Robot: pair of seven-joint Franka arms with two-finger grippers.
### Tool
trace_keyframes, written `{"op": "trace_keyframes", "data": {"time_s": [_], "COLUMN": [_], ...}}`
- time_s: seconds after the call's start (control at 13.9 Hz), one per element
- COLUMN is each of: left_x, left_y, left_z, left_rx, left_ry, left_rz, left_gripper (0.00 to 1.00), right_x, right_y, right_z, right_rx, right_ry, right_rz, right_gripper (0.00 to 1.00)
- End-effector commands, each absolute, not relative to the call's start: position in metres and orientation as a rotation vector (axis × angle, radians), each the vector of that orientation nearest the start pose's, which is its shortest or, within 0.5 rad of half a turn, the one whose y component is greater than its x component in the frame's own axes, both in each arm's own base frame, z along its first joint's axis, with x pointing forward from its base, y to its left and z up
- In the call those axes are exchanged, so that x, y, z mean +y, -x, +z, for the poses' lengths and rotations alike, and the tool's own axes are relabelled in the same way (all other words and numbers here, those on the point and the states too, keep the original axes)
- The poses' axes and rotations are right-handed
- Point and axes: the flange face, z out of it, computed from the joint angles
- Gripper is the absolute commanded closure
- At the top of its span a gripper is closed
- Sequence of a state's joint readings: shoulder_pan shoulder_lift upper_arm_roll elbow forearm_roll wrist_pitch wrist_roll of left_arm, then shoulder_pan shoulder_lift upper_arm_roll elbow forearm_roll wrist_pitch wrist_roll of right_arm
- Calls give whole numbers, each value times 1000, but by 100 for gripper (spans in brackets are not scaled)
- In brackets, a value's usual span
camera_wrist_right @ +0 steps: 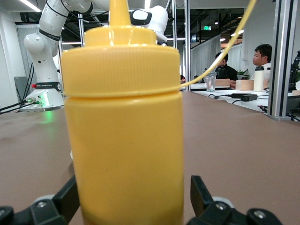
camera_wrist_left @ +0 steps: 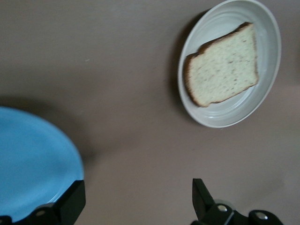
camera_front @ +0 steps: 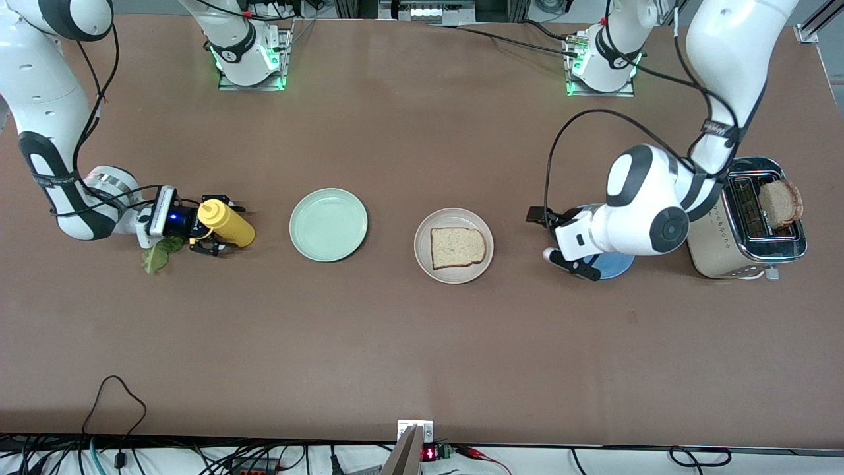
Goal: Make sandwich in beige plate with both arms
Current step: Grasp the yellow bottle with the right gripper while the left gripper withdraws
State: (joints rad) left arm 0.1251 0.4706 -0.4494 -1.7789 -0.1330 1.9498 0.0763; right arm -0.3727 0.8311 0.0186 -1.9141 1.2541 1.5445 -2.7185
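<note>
My right gripper (camera_front: 210, 231) sits low near the table's (camera_front: 422, 343) edge at the right arm's end, its fingers (camera_wrist_right: 63, 201) spread on either side of the upright yellow squeeze bottle (camera_front: 227, 223) without pressing it. A green lettuce leaf (camera_front: 158, 254) lies on the table just beside my wrist. My left gripper (camera_front: 555, 236) hangs over the rim of the blue plate (camera_wrist_left: 33, 159), jaws spread wide and holding nothing. The beige plate (camera_front: 453, 271) rests mid-table, with one bread slice (camera_front: 457, 247) flat on it (only one so far). The mint green plate (camera_front: 328, 224) sits beside it, toward the right arm's end. A second slice (camera_front: 781, 202) stands in the toaster (camera_front: 719, 247) near the edge at the left arm's end.
</note>
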Motion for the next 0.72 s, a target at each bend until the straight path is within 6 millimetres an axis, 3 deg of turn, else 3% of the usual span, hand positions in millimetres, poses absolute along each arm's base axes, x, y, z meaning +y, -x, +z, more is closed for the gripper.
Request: {"op": "trace_keyframes", "data": {"time_s": [0.0,0.14,0.22,0.43,0.65], "left_x": [-172,-156,-146,-122,-114], "left_y": [-588,-596,-601,-611,-613], "left_z": [343,377,398,464,507], "left_rx": [485,472,465,433,423], "left_ry": [3233,3204,3180,3166,3172], "left_rz": [490,517,527,559,530], "left_gripper": [0,0,0,0,0], "right_x": [-77,-75,-74,-65,-50], "right_y": [-528,-529,-529,-550,-568], "right_z": [75,77,77,95,118], "right_rx": [-1241,-1246,-1248,-1310,-1353], "right_ry": [1298,1294,1293,1284,1317], "right_rz": [-1229,-1228,-1227,-1205,-1158], "right_gripper": [26,52,56,60,60]}}
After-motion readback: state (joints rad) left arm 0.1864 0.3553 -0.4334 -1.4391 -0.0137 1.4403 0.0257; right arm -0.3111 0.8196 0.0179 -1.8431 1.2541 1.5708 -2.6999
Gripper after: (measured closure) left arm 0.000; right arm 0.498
